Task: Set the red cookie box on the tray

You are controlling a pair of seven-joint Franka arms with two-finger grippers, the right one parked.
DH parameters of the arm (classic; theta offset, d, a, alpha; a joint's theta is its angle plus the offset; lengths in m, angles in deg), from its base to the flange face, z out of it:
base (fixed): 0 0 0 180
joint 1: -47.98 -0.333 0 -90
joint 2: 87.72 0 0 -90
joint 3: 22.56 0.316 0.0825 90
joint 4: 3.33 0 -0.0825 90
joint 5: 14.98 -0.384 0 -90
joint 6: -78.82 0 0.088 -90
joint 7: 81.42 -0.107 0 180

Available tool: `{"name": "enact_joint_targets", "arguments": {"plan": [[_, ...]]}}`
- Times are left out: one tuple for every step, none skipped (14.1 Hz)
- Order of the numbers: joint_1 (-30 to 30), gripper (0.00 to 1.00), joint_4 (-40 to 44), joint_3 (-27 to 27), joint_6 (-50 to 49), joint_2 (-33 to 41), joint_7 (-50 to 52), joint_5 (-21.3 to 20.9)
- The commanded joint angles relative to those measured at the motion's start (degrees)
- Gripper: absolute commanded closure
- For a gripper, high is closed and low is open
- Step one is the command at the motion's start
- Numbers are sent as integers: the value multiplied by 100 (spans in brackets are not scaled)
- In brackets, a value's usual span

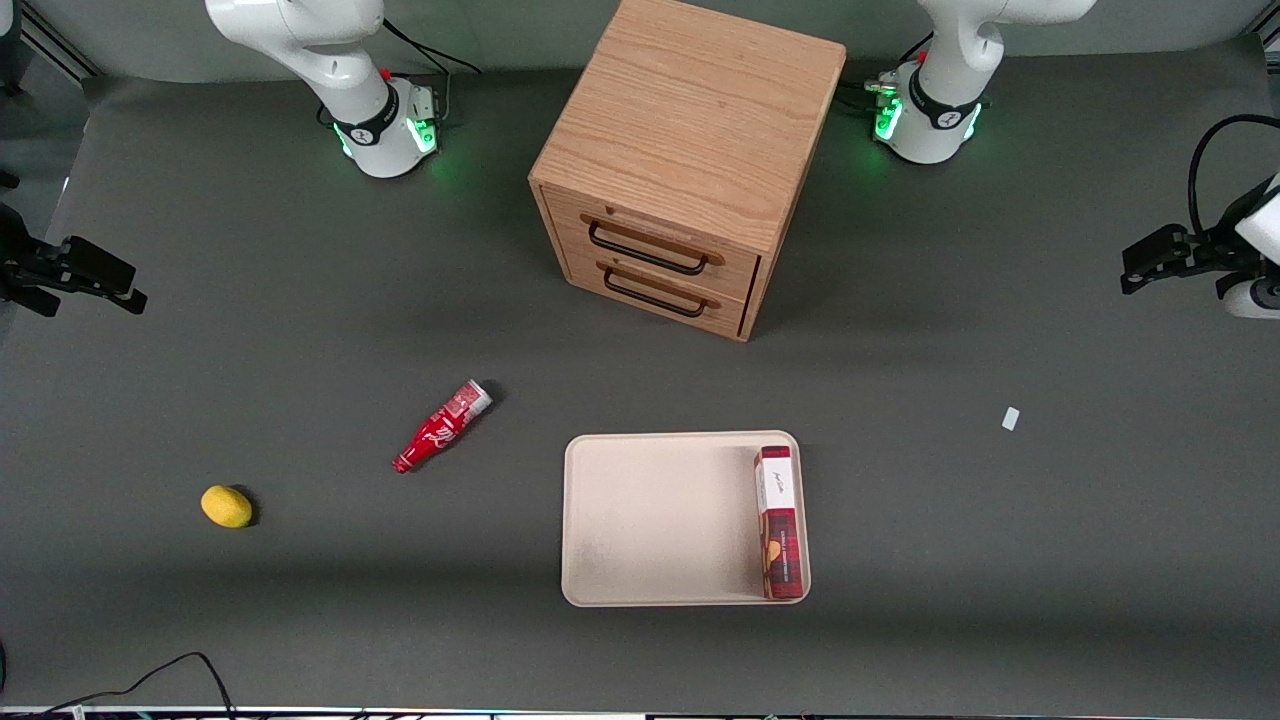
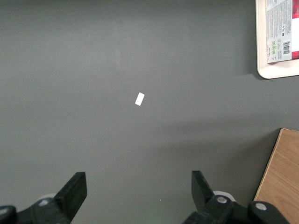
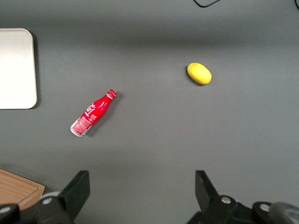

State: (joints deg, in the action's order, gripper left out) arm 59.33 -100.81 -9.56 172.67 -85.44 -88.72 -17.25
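The red cookie box (image 1: 780,522) stands on its long narrow side in the cream tray (image 1: 650,520), along the tray's rim toward the working arm's end, its white end panel pointing at the cabinet. The left wrist view catches one end of the box (image 2: 280,30) and a tray corner (image 2: 262,51). My left gripper (image 1: 1138,272) hangs over bare table at the working arm's end, well away from the tray. In the left wrist view the gripper (image 2: 138,182) is open, with nothing between its fingers.
A wooden two-drawer cabinet (image 1: 685,160) stands farther from the front camera than the tray. A red bottle (image 1: 440,427) and a yellow lemon (image 1: 226,506) lie toward the parked arm's end. A small white scrap (image 1: 1010,418) lies on the mat below my gripper.
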Motion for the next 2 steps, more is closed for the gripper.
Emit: {"name": "enact_joint_targets", "arguments": {"plan": [[-72,0,247,-60,-183,-87,-53,96],[-72,0,274,-60,-201,-113,-44,96]]}}
